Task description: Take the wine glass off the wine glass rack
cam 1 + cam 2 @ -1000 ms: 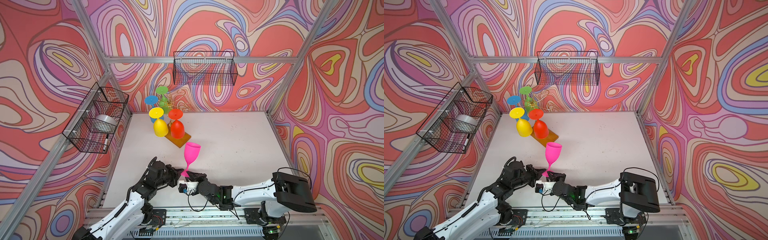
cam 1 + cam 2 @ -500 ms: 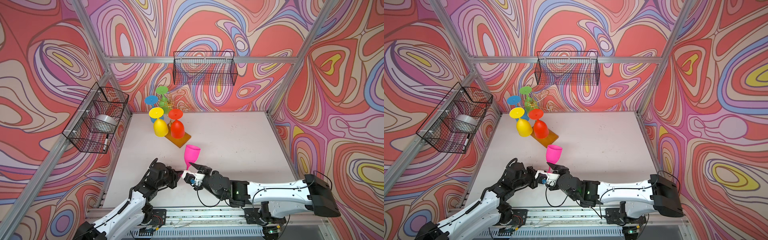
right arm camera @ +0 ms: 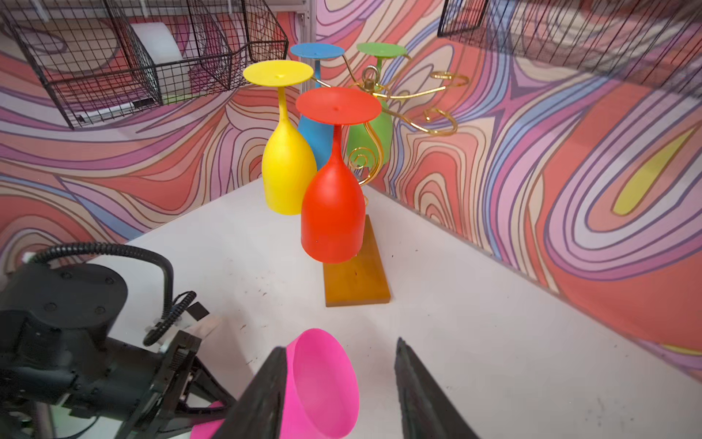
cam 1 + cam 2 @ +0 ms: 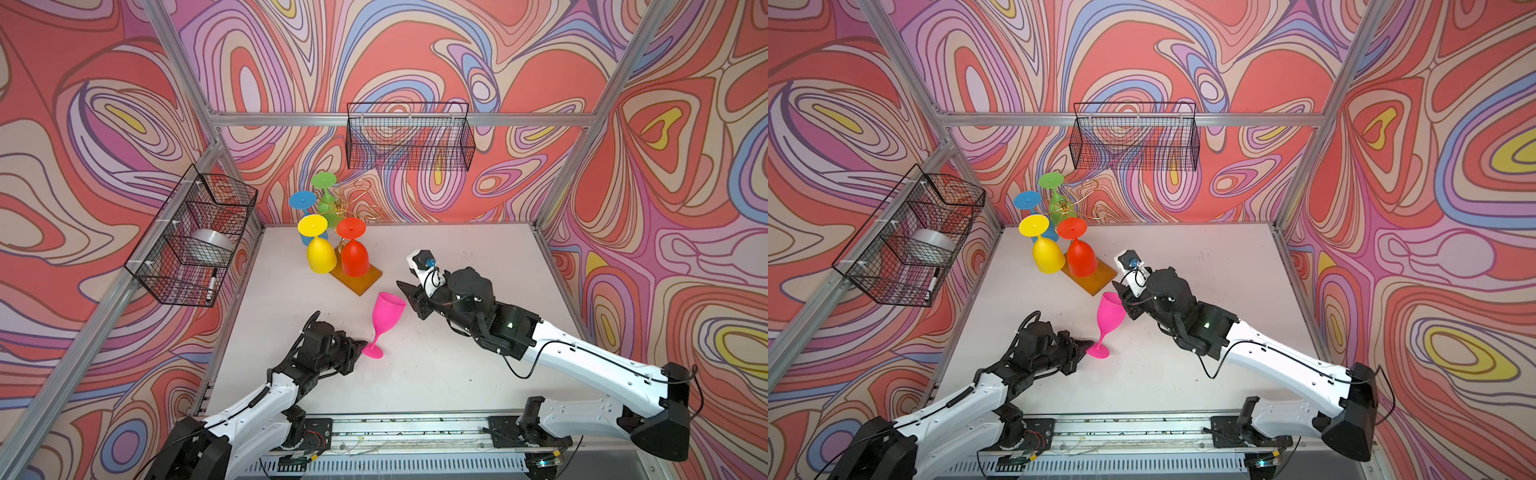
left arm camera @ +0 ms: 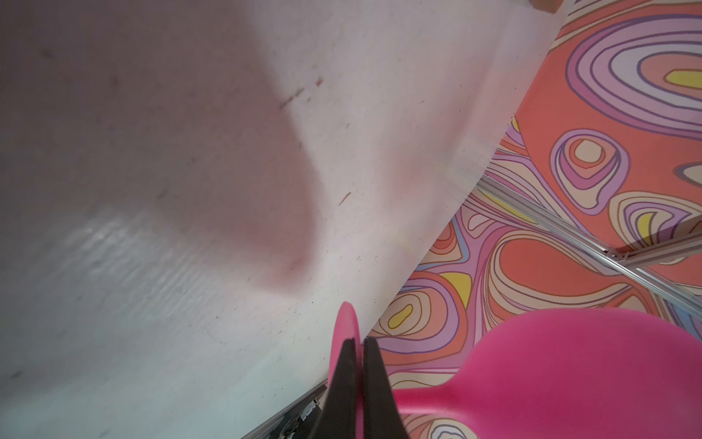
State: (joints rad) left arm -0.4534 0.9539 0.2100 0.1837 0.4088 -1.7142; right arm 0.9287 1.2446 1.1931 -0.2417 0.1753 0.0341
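Observation:
A pink wine glass (image 4: pixel 387 313) (image 4: pixel 1111 313) stands tilted over the white table, off the wine glass rack. My left gripper (image 4: pixel 360 344) (image 5: pixel 359 342) is shut on the rim of its foot (image 5: pixel 346 323). My right gripper (image 4: pixel 409 297) (image 3: pixel 340 345) is open at the glass's bowl (image 3: pixel 323 384); both fingers stand clear of the bowl. The wine glass rack (image 4: pixel 336 205) (image 3: pixel 402 97), gold wire on an amber base (image 4: pixel 359 276) (image 3: pixel 357 281), stands at the back left. Yellow (image 4: pixel 321 257), red (image 4: pixel 354 259), blue (image 4: pixel 303 199) and green (image 4: pixel 324 180) glasses hang on it upside down.
A black wire basket (image 4: pixel 191 237) on the left wall holds a silver roll and a marker. Another black basket (image 4: pixel 409 137) hangs on the back wall. Patterned walls and aluminium posts enclose the table (image 4: pixel 478 249); a rail (image 4: pixel 415 428) runs along the front.
My right arm has swung up and back from beside the glass's foot to its bowl. The pink glass has sunk slightly, still in my left gripper.

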